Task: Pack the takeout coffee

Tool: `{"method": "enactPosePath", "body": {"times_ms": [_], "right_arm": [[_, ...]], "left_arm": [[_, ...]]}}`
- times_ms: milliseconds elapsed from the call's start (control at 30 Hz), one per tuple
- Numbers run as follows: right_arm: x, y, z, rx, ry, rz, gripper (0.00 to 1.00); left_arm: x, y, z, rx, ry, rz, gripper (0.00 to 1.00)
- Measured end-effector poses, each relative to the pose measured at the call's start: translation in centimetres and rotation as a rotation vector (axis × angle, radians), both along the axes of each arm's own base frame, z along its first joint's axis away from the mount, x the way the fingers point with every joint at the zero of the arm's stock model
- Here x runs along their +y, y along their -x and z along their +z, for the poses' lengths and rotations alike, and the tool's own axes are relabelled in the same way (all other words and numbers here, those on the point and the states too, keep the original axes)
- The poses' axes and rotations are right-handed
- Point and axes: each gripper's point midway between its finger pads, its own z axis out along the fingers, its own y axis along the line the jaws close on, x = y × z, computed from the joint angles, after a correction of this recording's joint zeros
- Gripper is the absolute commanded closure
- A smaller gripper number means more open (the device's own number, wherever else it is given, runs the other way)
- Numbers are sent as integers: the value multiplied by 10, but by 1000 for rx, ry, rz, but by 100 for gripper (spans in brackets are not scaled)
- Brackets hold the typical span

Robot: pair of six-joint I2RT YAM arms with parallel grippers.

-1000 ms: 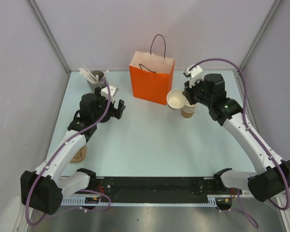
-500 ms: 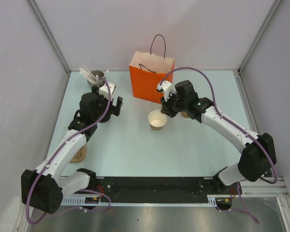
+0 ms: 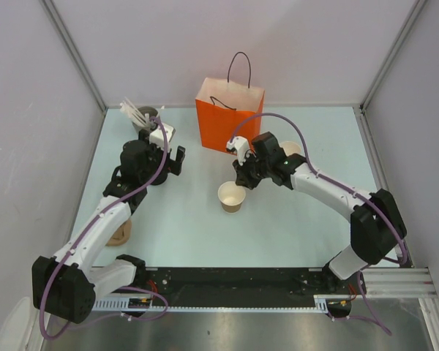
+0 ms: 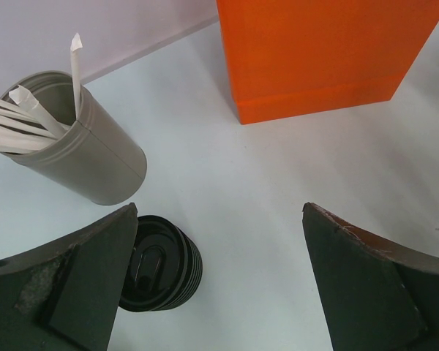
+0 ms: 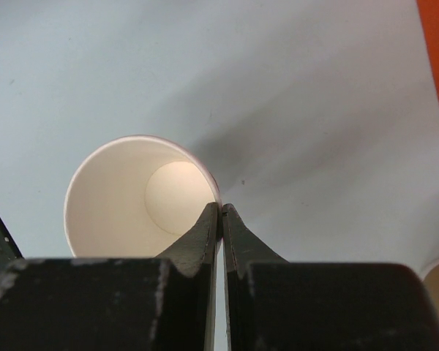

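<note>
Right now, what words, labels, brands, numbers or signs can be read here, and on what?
None can be read. The orange bag, the paper cup and the grey straw holder show no print on the faces in view.
The top of the stack of black lids has raised moulding, too blurred to read.

Pale blue-green tabletop (image 3: 197,234), walls on 3 sides. Rear ctr: orange paper bag (image 3: 229,124), upright. Rear left: grey canister (image 4: 88,153) w/ wrapped straws, stack of black lids (image 4: 161,263) just beside it. Ctr: lidless tan cup (image 3: 232,197), mouth up. Right of bag: tan cup stack (image 3: 291,149), mostly hidden. Left edge: small brown item (image 3: 120,234), unclear.
</note>
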Motion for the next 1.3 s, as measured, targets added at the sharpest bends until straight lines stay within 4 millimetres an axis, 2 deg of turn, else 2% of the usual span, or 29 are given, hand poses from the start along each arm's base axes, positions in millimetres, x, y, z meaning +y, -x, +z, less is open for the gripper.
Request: {"method": "enactPosePath", "body": {"times_ms": [233,667,1100,1300], "right_arm": [[18,12,-12,8,19,47,100],[18,5,-31,20,54,28,100],[18,2,-34,15,61,19,100],[18,3,-35,14,63,25,97]], "left_arm": [[1,-1,-1,2,-3,6,1],[1,-2,-1,0,-2,7,1],[1,-2,-1,0,-2,7,0],[1,-2,-1,0,-2,7,1]]}}
